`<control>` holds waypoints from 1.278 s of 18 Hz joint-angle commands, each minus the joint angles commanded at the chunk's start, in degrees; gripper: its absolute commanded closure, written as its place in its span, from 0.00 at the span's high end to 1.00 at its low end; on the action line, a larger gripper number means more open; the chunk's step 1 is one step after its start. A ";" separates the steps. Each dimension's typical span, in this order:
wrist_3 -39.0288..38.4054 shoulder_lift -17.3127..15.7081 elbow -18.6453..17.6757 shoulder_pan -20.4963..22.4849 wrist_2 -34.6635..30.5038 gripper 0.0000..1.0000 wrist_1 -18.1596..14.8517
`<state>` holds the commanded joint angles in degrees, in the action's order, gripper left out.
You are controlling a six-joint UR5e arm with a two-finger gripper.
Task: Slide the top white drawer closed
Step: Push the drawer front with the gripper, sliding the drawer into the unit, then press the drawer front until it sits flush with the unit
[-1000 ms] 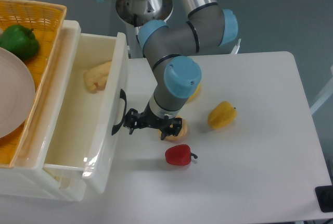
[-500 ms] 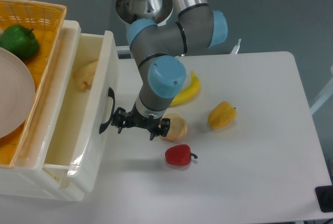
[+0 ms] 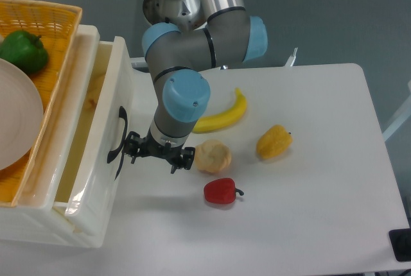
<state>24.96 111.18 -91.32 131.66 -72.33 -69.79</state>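
Over the last second the drawer (image 3: 106, 154) has slid well to the left: its front panel, which stood out past the middle of the cabinet's reach, now sits much nearer the frame, and the opening seen from above has narrowed to a slim strip. The end effector (image 3: 158, 155) has travelled left with it, staying just beside the black handle (image 3: 116, 144), so the arm appears to be pushing the front rather than pulling. That uncovers the banana (image 3: 218, 117) and the pale bun (image 3: 212, 156) on the worktop (image 3: 321, 180). I judge the closing well over half done, with a short stretch of travel left before the front meets the frame. The fingers look wide apart with nothing held between them, though the view is too small to be sure. The drawer is glossy cream-white, deep and rectangular, its flat front carrying one curved handle; it sits at the left edge, under the orange basket (image 3: 54, 25).
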 joint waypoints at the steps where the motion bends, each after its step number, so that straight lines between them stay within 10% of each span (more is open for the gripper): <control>1: 0.00 -0.26 0.00 -0.35 0.00 1.00 0.00; 23: -1.50 -0.35 0.17 -1.76 0.00 1.00 0.00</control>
<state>23.47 110.83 -91.14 129.90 -72.33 -69.78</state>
